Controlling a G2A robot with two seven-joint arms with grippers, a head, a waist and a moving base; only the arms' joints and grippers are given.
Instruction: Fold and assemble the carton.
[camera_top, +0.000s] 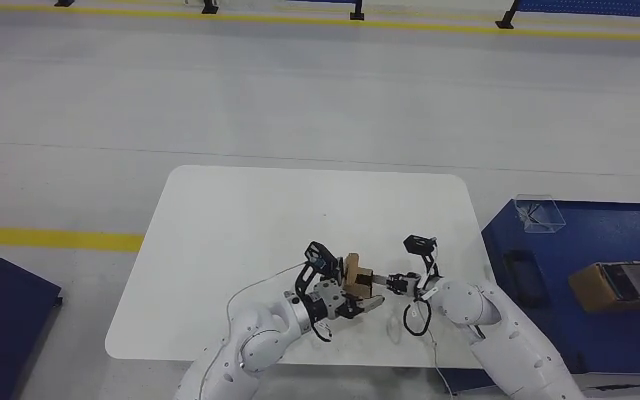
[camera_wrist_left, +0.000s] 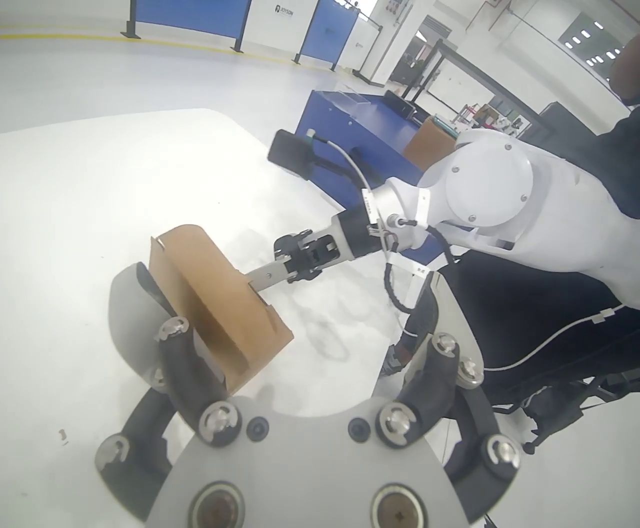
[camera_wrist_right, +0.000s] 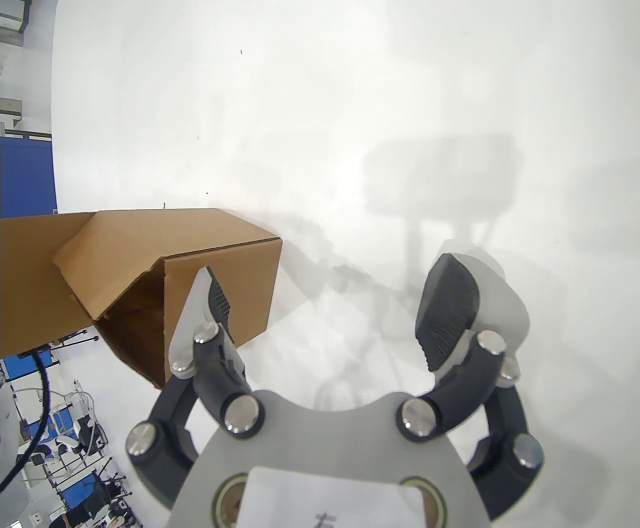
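Near the front edge of the white surface (camera_top: 250, 230), a brown cardboard carton (camera_top: 352, 272) is sitting between the two hands. It is partly folded, with one end gaping open toward the left hand. The right hand is holding its jaws wide apart and is released, gripping nothing, with one finger (camera_wrist_right: 212, 300) lying against the carton's side by the open end. The left hand (camera_wrist_left: 285, 300) is likewise gaping and grasping nothing. The carton is leaning on one of its fingers (camera_wrist_left: 132, 295), the other standing well apart. Whether the carton is touching the surface, I cannot tell.
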